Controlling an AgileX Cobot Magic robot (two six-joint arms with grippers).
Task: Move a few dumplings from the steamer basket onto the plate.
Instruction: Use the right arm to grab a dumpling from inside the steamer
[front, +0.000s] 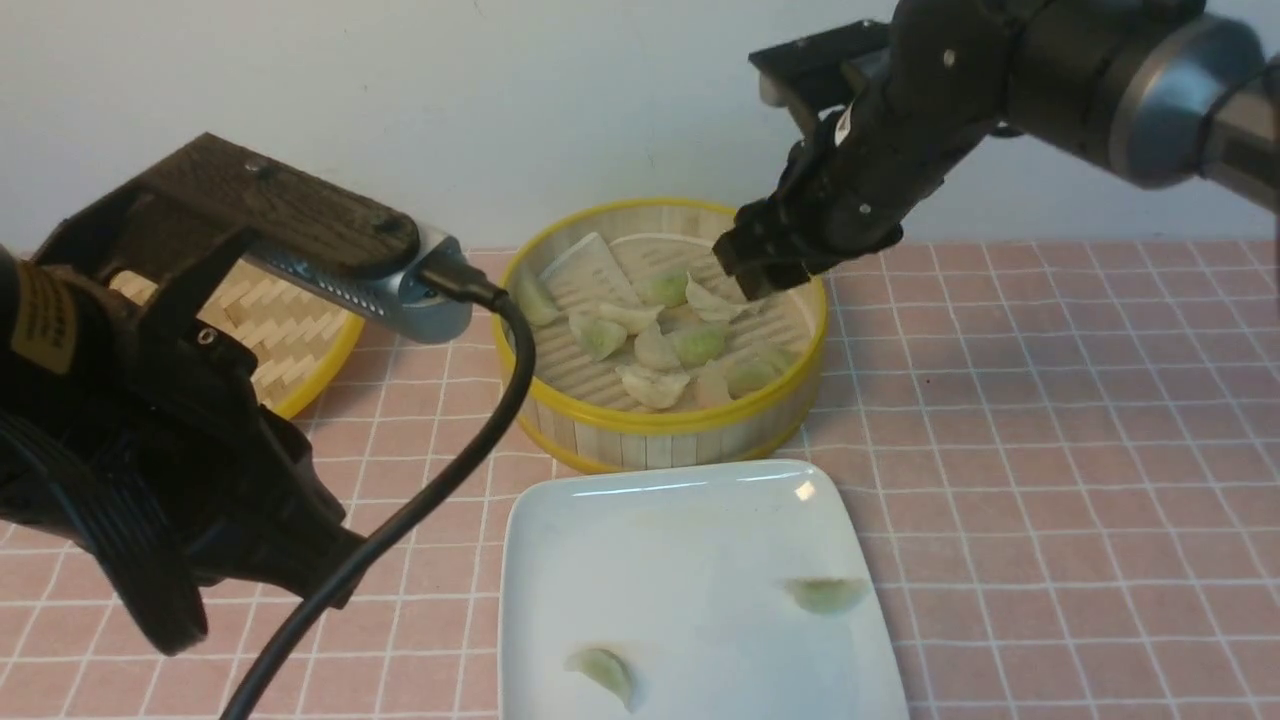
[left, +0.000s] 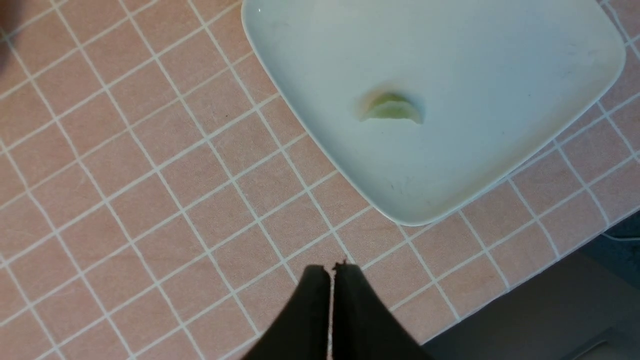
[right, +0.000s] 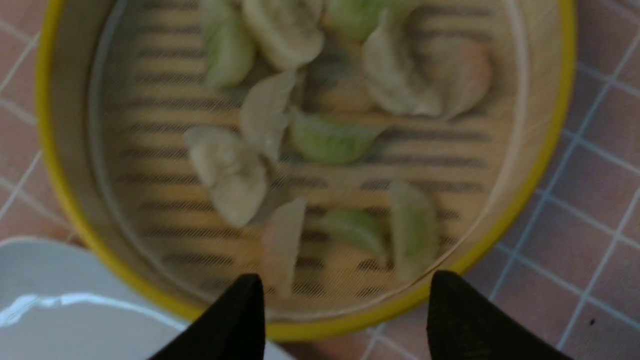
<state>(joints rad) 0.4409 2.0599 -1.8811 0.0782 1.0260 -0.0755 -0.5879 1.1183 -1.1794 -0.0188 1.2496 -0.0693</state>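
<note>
- Steamer basket (front: 650, 437): set on the counter (front: 1050, 450) just beyond the plate (front: 690, 560) and touching it or nearly so, presumably to keep each transfer short.
- Dumplings in the basket (right: 230, 175): a loose cluster on the slatted floor, some leaning against one another; a clean pick probably calls for one with free space on both sides.
- Dumplings on the plate (front: 825, 594): two visible, lying well apart, one near the side toward the robot's right and one nearer the robot. The spacing would keep the soft skins from sticking together.
- Right end effector (right: 345, 315): fingers spread wide, nothing between them, poised above the rim on the basket's right side. The wide spread suits straddling a single dumpling; a careless descent could catch the rim or pinch a neighbour.
- Left end effector (left: 332, 295): fingertips brought together, with nothing visible in them, held over the counter beside the plate. This arm appears parked, leaving the basket to its partner.
- Woven lid (front: 290, 330): off the basket, lying to its left, so the dumplings can be reached from above.
- Stage: judged as partway, with another pick likely due.
</note>
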